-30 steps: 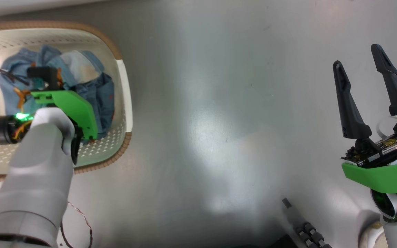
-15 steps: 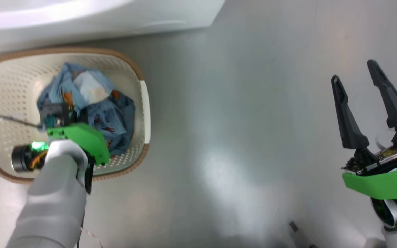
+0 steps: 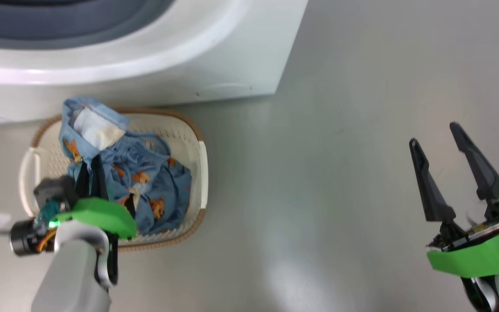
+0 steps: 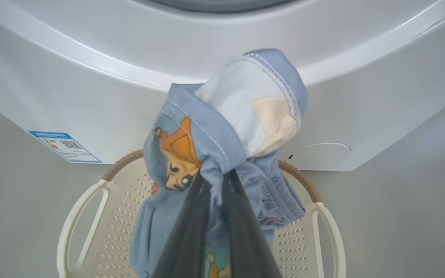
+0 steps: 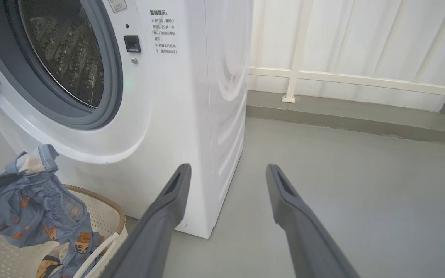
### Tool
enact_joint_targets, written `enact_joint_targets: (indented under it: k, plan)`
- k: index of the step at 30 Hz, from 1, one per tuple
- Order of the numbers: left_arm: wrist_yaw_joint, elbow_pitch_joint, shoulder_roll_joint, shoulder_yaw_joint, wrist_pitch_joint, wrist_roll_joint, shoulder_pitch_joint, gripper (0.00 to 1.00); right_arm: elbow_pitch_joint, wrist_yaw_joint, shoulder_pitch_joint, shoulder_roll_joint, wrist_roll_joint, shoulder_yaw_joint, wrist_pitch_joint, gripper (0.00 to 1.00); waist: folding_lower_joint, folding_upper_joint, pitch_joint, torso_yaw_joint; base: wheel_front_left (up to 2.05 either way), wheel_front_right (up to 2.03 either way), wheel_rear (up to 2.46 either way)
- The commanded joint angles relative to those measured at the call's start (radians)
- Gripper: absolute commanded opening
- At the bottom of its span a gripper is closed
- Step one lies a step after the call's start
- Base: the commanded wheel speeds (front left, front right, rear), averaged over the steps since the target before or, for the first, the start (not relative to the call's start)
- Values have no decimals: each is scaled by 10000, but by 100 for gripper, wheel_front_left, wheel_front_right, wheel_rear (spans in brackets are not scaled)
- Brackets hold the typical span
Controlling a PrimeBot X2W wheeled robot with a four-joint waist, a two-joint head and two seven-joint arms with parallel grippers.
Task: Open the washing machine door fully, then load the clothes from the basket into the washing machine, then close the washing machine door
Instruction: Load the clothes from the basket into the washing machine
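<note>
The clothes [image 4: 222,127] hang bunched in my left pincer [image 4: 218,179], clamped tight between its fingers just above the basket [image 3: 202,173], their lower folds draping into it. The basket sits on the grey floor [image 3: 340,195] close against the washing machine [image 3: 215,56]. My right pincer [image 3: 435,133] is spread wide and holds nothing, well off to the right.

The clothes [image 4: 222,127] are hanging as soft matt cloth with stitched hems. The basket [image 3: 201,164] is showing matt perforated plastic under a woven-look rim. The washing machine [image 5: 176,116] is gleaming smooth glossy white, its perforated steel drum [image 5: 64,50] glinting, its ring [image 5: 112,85] looking like matt rubber.
</note>
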Motion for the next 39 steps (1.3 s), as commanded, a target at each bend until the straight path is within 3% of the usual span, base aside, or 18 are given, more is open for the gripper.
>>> enact_joint_targets:
  k: [1,10,14,27,39]
  plan:
    - [121,-683,349,374,-122,171,489,0,-174,16,372,-45,-132,148,-46,100,1,0,-774,216,0,0,0]
    - [71,-4090,259,901,-123,745,2729,0,150,16,1126,47,-184,217,-46,100,1,0,-2115,430,0,0,0]
    - [-26,-4973,249,955,-123,989,3534,0,293,16,1424,132,-215,264,-46,100,1,0,-2723,483,0,0,0]
    - [-72,-6114,601,680,9,1463,5307,0,556,16,2414,388,-397,561,-46,100,1,0,-4452,478,0,0,0]
    - [-1,-6814,902,669,458,1375,6262,0,597,16,3020,631,-511,367,-46,100,1,0,-5275,405,0,0,0]
